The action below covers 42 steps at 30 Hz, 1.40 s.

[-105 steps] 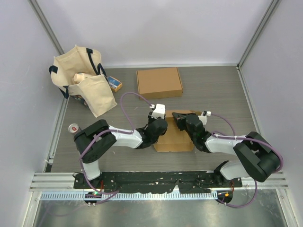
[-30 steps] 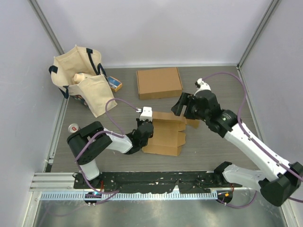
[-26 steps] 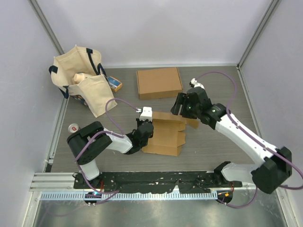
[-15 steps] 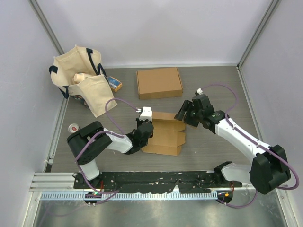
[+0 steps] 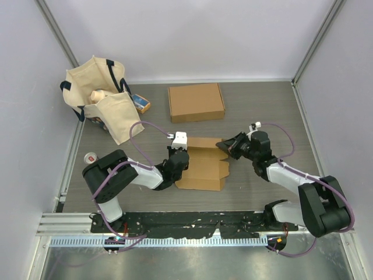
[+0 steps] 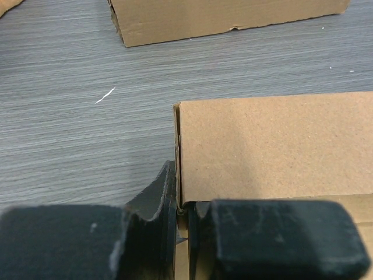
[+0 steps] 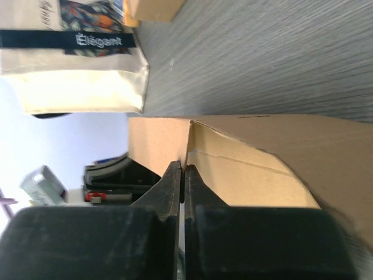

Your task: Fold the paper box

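Box (image 5: 201,168): half-folded on worktop (image 5: 262,111)
Left hand (image 6: 181,201): clamped on its left wall, anchoring it
Right hand (image 7: 182,175): pinched onto flap (image 7: 245,175), likely to fold it

Robot lab test cell. Bare white walls (image 5: 192,35) are framed by aluminium posts (image 5: 58,32) around a grey wood-grain desk (image 5: 262,99). Left arm (image 5: 125,175) and right arm (image 5: 291,178) are bolted to a black rail (image 5: 192,220) at the near edge, beside a slotted cable duct (image 5: 192,241).
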Each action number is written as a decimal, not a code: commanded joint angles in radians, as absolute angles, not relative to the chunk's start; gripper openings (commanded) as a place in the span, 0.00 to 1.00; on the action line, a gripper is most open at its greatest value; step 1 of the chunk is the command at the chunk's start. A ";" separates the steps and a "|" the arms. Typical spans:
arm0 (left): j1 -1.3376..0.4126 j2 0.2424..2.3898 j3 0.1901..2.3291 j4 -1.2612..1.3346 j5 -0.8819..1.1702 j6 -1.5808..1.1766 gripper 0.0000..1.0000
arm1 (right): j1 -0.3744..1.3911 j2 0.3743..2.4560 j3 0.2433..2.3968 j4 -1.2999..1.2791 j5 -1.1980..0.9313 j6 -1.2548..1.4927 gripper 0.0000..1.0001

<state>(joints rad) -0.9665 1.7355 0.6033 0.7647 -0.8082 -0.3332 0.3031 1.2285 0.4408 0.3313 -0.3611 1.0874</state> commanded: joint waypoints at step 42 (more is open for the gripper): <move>-0.965 1.713 0.618 0.713 -0.839 -0.472 0.00 | 0.563 1.289 0.473 0.310 0.244 0.543 0.02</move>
